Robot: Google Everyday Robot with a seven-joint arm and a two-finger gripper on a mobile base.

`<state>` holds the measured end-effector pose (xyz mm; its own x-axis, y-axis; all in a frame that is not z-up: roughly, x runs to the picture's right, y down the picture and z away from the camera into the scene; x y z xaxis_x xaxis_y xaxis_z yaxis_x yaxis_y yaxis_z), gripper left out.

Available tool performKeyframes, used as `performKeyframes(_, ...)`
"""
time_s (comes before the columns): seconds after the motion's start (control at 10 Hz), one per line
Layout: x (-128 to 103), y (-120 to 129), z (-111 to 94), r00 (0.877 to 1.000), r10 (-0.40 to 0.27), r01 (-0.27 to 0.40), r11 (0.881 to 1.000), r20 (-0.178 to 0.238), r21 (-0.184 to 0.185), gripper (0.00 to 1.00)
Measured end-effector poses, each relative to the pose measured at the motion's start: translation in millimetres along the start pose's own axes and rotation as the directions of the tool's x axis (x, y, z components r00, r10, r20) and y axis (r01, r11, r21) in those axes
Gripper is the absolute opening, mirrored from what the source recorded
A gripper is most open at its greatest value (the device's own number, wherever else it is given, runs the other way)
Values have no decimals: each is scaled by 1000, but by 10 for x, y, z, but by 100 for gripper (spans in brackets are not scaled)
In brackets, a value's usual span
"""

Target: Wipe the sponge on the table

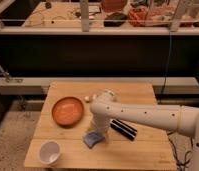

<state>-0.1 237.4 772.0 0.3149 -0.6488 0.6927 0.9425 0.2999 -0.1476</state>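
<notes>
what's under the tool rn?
The sponge, flat on the table, with its near edge showing. The tool stands over the far part and covers it, so contact there cannot be seen.
</notes>
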Motion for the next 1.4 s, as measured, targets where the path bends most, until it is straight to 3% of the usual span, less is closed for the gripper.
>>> performKeyframes(0.3,14,16,-3,1000,-1,1,1000,3,-2,73)
performKeyframes(0.5,48,31,-4,1000,-3,3,1000,3,-6,62)
performKeyframes(0.9,89,49,-4,1000,-9,9,1000,5,-10,51)
performKeyframes(1.4,233,84,-7,1000,0,0,1000,7,-18,8)
